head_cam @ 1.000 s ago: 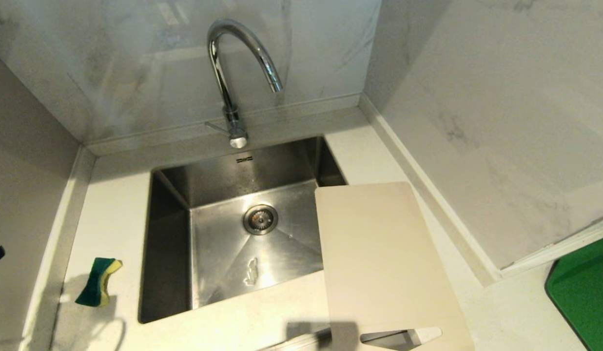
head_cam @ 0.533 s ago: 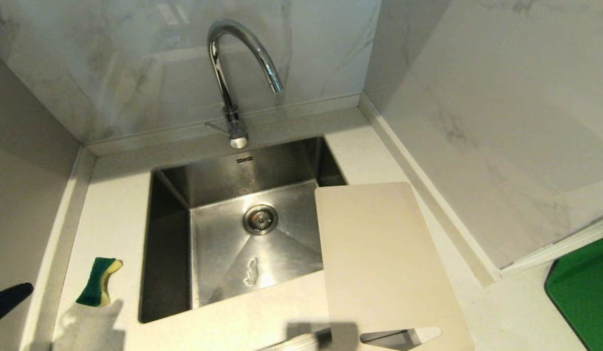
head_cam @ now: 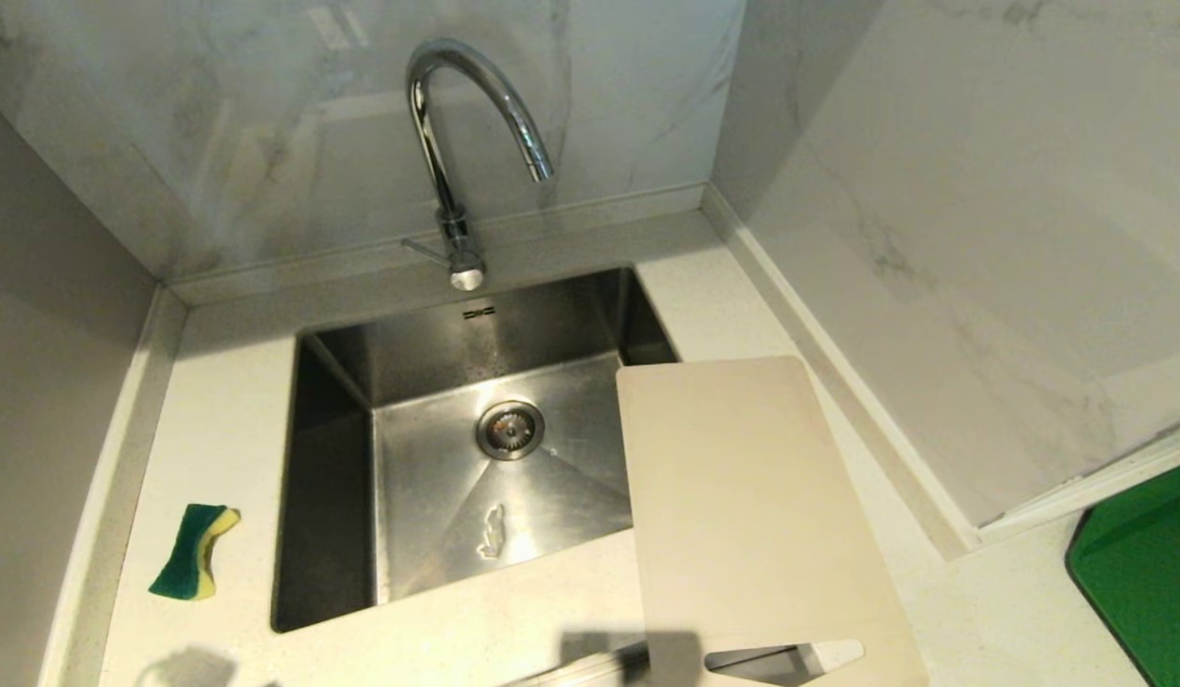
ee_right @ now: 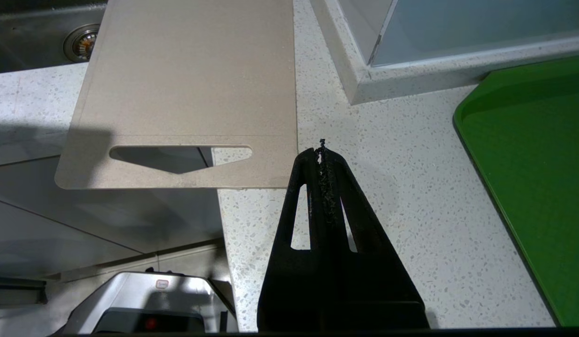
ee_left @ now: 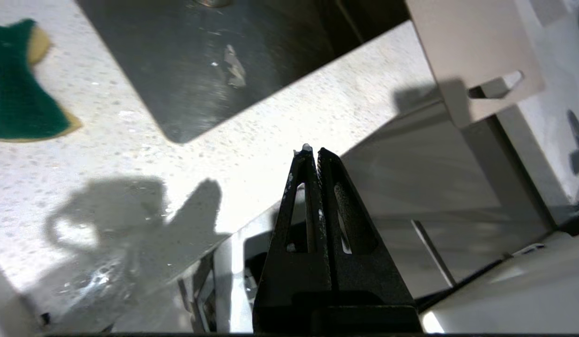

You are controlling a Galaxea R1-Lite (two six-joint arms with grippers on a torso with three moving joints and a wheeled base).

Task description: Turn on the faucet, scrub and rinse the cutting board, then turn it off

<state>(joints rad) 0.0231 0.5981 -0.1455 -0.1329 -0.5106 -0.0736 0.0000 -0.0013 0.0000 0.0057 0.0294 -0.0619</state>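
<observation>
Left tool (ee_left: 312, 150): fingers pressed together, holding nothing, hanging over the front edge of the desk (ee_left: 270, 135), not touching it. Not in the head view. Its shadow falls on the desk near the front left corner. Small white speck on the tip of one finger.

Right tool (ee_right: 322, 152): fingers also pressed together, empty, over the desk just beside the near right corner of the cutting board (ee_right: 191, 89), apart from it. Not in the head view either.

Cutting board (head_cam: 752, 515): beige, flat, on the desk right of the sink (head_cam: 332, 534). Far left corner sticks out over the sink basin; the near end with the slot handle (head_cam: 785, 660) overhangs the desk's front edge. Surface looks bare and dry.

Faucet (head_cam: 456, 134): chrome, arched, at the back of the sink, spout over the basin. Side lever (head_cam: 424, 250) points left. No water running from the spout. Small puddle (head_cam: 492, 531) on the sink floor near the front, drain (head_cam: 509, 429) in the middle.

Sponge (head_cam: 195, 551): green and yellow, curled, on the desk left of the sink, well apart from the board.

Green tray (head_cam: 1138, 572): on the desk at far right, beyond the wall corner, near the right tool.
</observation>
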